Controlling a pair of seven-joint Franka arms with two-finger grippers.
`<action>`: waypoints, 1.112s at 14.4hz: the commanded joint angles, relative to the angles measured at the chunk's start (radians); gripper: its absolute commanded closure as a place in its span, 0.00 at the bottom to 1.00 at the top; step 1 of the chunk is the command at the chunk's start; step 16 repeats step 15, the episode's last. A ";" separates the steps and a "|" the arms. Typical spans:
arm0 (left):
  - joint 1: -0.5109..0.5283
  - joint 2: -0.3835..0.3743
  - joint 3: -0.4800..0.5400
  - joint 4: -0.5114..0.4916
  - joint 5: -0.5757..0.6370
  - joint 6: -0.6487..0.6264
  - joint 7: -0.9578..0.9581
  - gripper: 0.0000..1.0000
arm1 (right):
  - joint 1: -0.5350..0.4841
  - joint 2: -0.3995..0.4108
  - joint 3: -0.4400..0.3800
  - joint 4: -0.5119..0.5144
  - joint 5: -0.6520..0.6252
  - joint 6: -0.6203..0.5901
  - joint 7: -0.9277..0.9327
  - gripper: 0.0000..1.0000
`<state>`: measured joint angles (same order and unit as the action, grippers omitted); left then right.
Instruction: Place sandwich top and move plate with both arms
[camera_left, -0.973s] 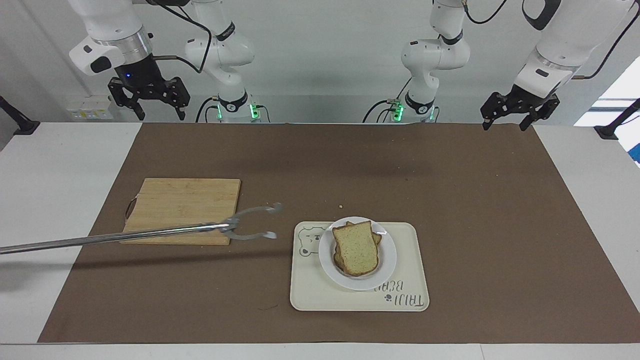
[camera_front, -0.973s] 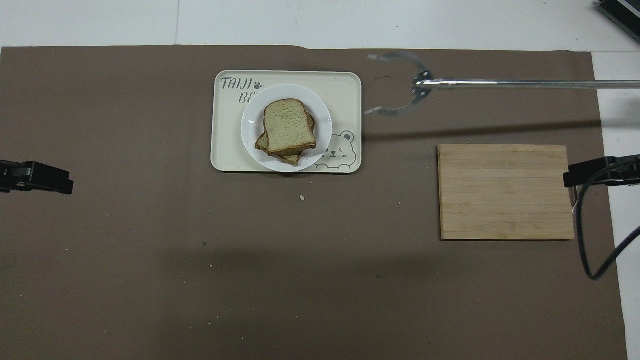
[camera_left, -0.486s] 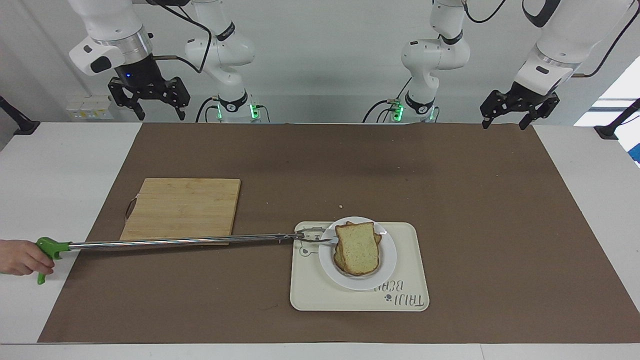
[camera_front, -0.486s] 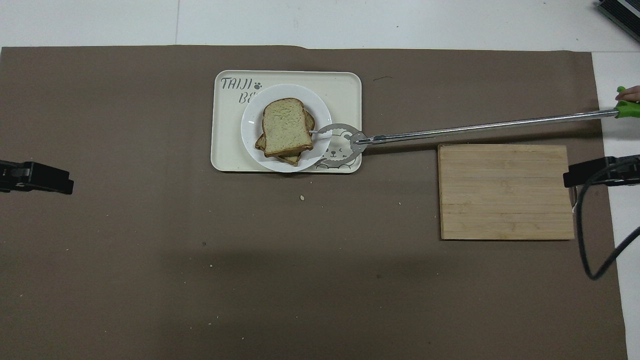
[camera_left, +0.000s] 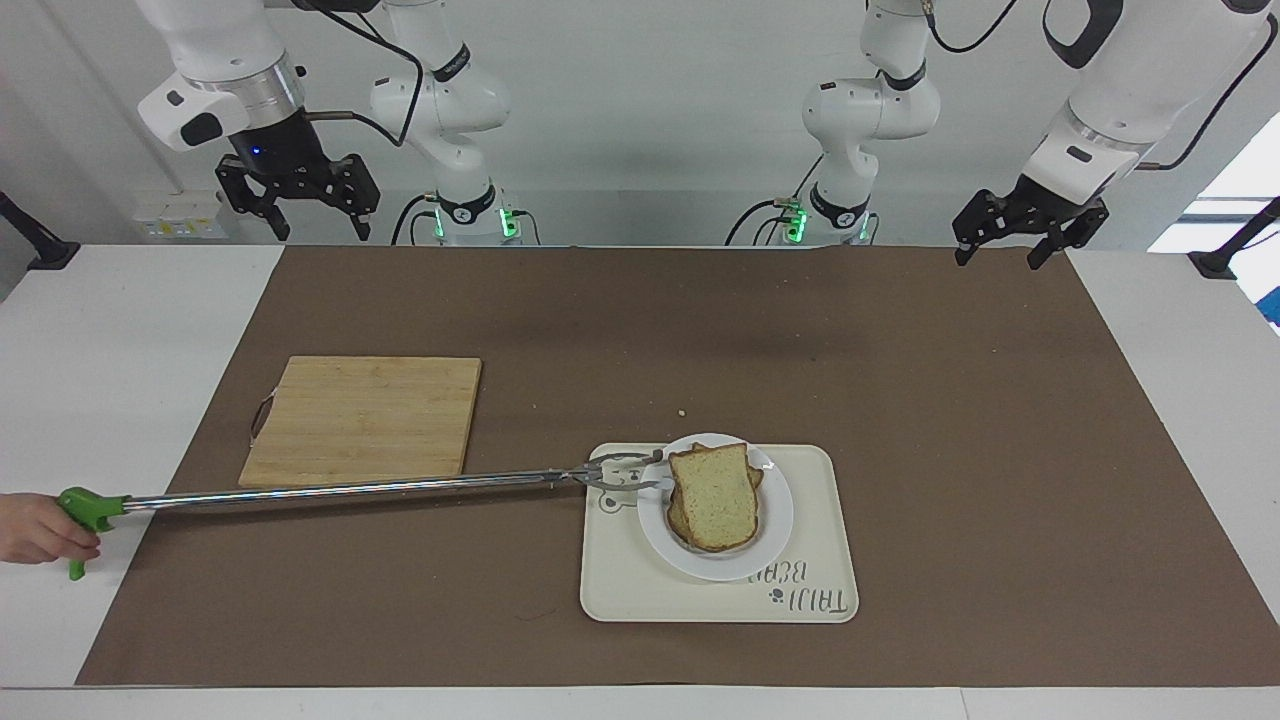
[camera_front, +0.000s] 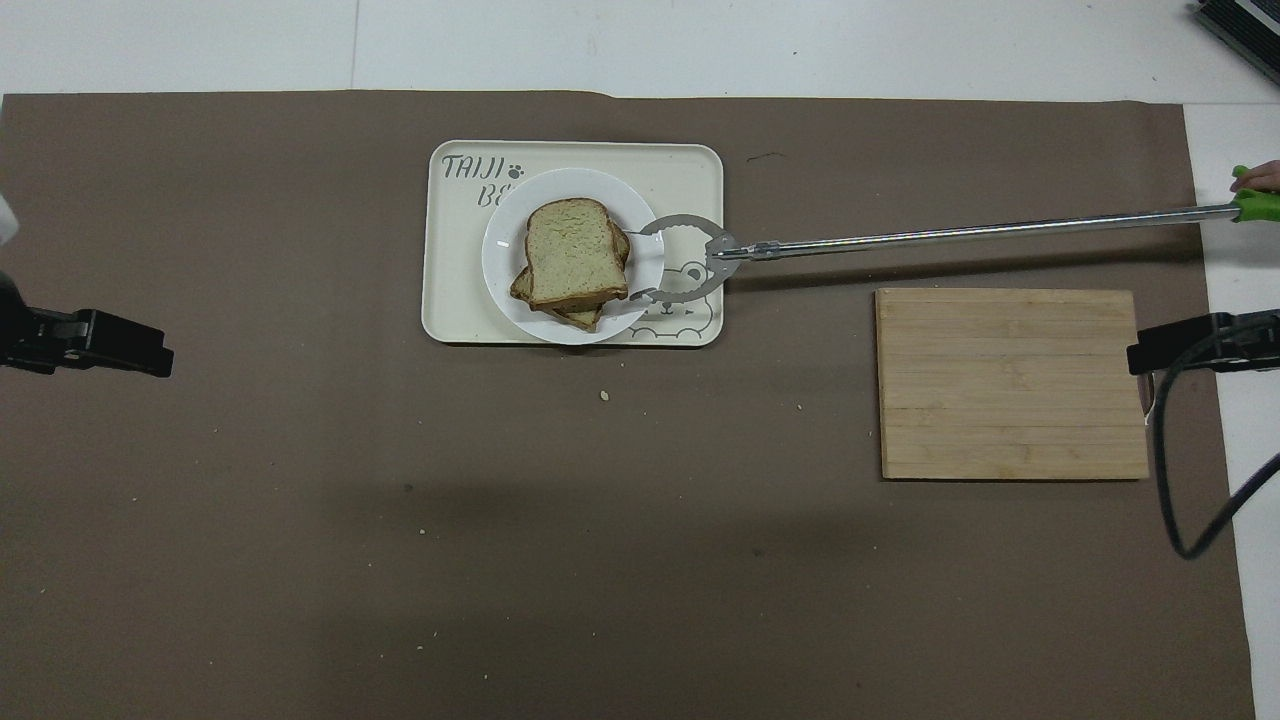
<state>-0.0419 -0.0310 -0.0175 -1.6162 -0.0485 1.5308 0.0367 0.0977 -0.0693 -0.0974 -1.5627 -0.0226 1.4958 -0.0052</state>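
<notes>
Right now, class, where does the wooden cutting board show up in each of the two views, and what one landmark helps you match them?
Facing view: the cutting board lies left of centre, toward the right arm's end of the table, nearer the robots than the tray.
Overhead view: the cutting board lies at the right, lower than the tray.
Shared landmark: the white plate of bread on the tray.
</notes>
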 joint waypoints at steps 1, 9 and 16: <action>0.004 0.023 -0.001 0.030 -0.007 -0.001 0.005 0.00 | -0.016 -0.020 0.007 -0.020 -0.010 -0.005 -0.032 0.00; 0.005 0.006 -0.005 0.039 0.015 -0.017 0.002 0.00 | -0.016 -0.021 0.007 -0.022 -0.010 -0.005 -0.032 0.00; 0.007 0.005 -0.005 0.038 0.015 -0.021 -0.003 0.00 | -0.015 -0.021 0.007 -0.022 -0.010 -0.005 -0.032 0.00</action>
